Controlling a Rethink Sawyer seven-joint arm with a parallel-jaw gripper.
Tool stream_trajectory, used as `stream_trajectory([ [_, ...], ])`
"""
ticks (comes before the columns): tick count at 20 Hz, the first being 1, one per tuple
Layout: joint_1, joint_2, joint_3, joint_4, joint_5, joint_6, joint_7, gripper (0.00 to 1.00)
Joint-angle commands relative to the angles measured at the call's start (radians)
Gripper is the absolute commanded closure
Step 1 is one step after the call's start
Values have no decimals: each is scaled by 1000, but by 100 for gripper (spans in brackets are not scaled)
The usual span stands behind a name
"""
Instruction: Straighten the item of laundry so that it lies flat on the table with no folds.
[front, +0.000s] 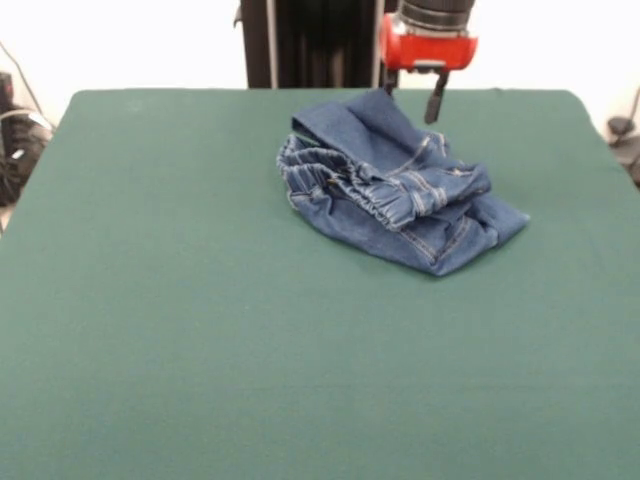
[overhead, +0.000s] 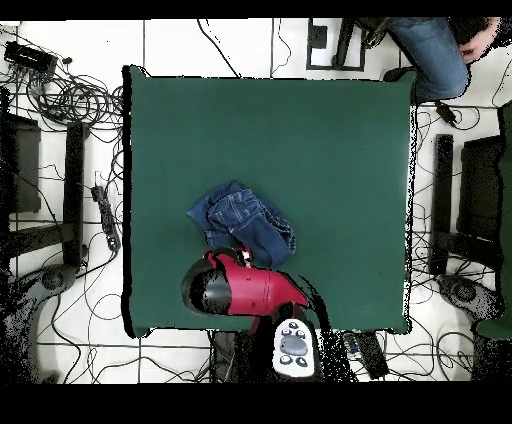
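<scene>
The small dark blue denim jeans (front: 395, 185) lie crumpled in a heap on the dark green table (front: 200, 330), right of centre and towards the far side. The gathered waistband faces the front and the cloth is folded over itself. In the overhead view the jeans (overhead: 240, 222) lie just above the red arm (overhead: 250, 288). My gripper (front: 412, 95) hangs from the red wrist at the heap's far edge. Its two black fingers (front: 436, 100) stand apart, open and holding nothing. The overhead view hides the fingers under the wrist.
The green table (overhead: 330, 180) spreads wide in front of the heap and to its left. A person's leg (overhead: 432, 50) shows beyond the table's far right corner in the overhead view. Cables and stands (overhead: 70, 100) lie on the floor around the table.
</scene>
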Motion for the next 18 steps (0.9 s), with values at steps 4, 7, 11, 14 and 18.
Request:
stream_trajectory([
  [4, -4, 22, 49, -150, 21, 152, 111, 0],
  [7, -20, 37, 64, -199, 22, 209, 92, 0],
  [11, -18, 22, 61, -220, 27, 285, 101, 0],
  [14, -9, 20, 60, -224, 31, 304, 125, 0],
  [18, 7, -5, 59, -201, 45, 313, 167, 0],
])
